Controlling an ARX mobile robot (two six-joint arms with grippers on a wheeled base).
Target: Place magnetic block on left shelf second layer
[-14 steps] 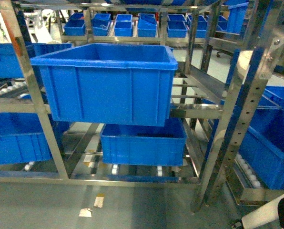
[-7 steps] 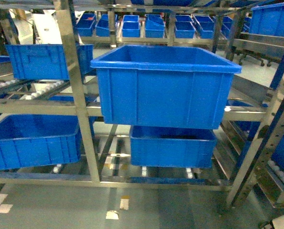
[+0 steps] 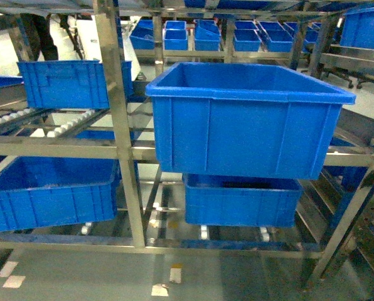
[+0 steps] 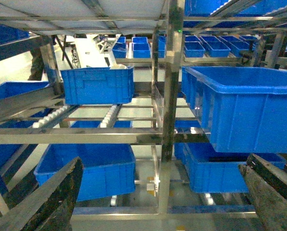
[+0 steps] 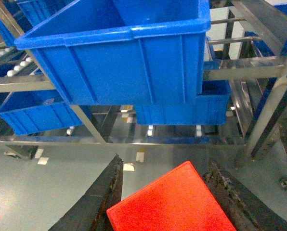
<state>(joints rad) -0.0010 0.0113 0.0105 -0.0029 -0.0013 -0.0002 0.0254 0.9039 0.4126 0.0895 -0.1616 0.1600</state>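
The magnetic block [image 5: 172, 202], a plain red cube, fills the bottom of the right wrist view. My right gripper [image 5: 163, 164] is shut on it, with a dark finger against each side, and holds it above the grey floor in front of the rack. The large deep blue bin [image 3: 250, 119] on the rack's second layer [image 3: 61, 147] stands ahead, its open top visible as the blue bin [image 5: 119, 53] above the block. My left gripper [image 4: 160, 168] is open with nothing between its fingers [image 4: 57, 192]. Neither gripper shows in the head view.
A steel upright [image 3: 121, 125] stands left of the big bin. Left of it are a smaller ribbed blue crate [image 3: 68, 81] on rollers and a low blue bin [image 3: 49, 188]. Another blue bin [image 3: 240, 200] sits under the big one. Several small bins line the back.
The head view has swung left: the big blue bin has shifted from left of centre to right of centre, and the left bay with the ribbed crate has come into sight.
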